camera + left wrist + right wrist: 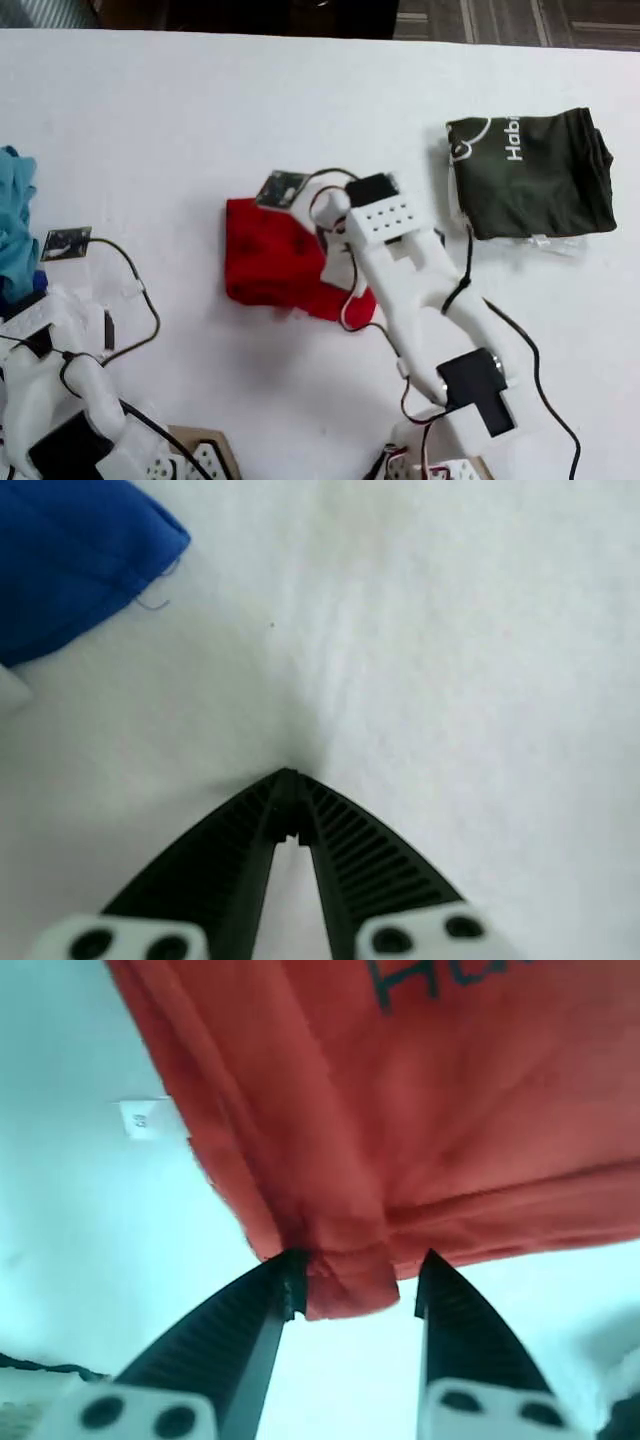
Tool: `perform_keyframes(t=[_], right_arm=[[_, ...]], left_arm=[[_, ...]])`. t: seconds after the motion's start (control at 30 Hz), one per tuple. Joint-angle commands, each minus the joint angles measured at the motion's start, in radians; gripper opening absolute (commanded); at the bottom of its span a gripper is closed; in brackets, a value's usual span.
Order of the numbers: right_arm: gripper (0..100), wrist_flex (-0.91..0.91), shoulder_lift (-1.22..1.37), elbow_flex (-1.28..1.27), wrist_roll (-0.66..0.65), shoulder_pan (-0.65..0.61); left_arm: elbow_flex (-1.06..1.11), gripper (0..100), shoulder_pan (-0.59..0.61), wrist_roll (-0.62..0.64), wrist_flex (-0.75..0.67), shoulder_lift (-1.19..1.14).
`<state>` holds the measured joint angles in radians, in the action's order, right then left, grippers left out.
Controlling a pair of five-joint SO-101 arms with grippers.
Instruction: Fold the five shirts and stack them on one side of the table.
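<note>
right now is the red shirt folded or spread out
Folded: the red shirt lies as a small compact block, with layered edges in the right wrist view.

And the blue shirt [12, 220] was sliced off by the high view's left edge, so its full shape could not be made out. The red shirt [262, 262] was partly covered along one side by the right arm [420, 290], whose base was clipped at the bottom edge. The left arm [45, 390] was cut off down in the corner as well. On the green shirt [530, 175], part of the white print was lost past a fold. In the right wrist view, the lettering on the red cloth was chopped by the top edge, and the marks on a small white tag [145, 1118] were too small to be read.
</note>
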<state>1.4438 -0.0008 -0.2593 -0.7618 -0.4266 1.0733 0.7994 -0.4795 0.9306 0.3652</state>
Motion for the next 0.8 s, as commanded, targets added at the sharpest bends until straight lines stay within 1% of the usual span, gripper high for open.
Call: perform_keyframes(t=[0.0,0.1,0.13,0.2,0.3,0.43,0.53,0.63,0.77], right_arm=[[17.5,0.036,-0.065,0.087,-0.034,0.041],[16.3,0.093,-0.065,0.169,-0.035,0.033],[15.2,0.094,-0.065,0.186,-0.026,0.01],[11.2,0.071,-0.059,0.216,0.043,-0.044],[2.1,-0.065,-0.054,0.229,0.19,-0.133],[1.9,-0.314,0.001,0.15,0.367,-0.223],[1.9,-0.409,0.127,0.098,0.381,-0.289],[1.9,-0.377,0.22,0.1,0.385,-0.318],[1.9,-0.289,0.228,0.095,0.376,-0.315]], left_arm=[[0.002,3,0.005,0.0,-0.009,0.028],[0.002,3,0.005,0.0,-0.009,0.028],[0.002,3,0.005,0.0,-0.009,0.028],[0.002,3,0.005,0.0,-0.009,0.028],[-0.002,3,0.009,0.044,-0.009,0.028],[-0.004,3,0.011,0.091,-0.011,0.028],[-0.004,3,0.011,0.091,-0.011,0.028],[-0.002,3,0.011,0.091,-0.011,0.028],[-0.002,3,0.011,0.091,-0.011,0.028]])
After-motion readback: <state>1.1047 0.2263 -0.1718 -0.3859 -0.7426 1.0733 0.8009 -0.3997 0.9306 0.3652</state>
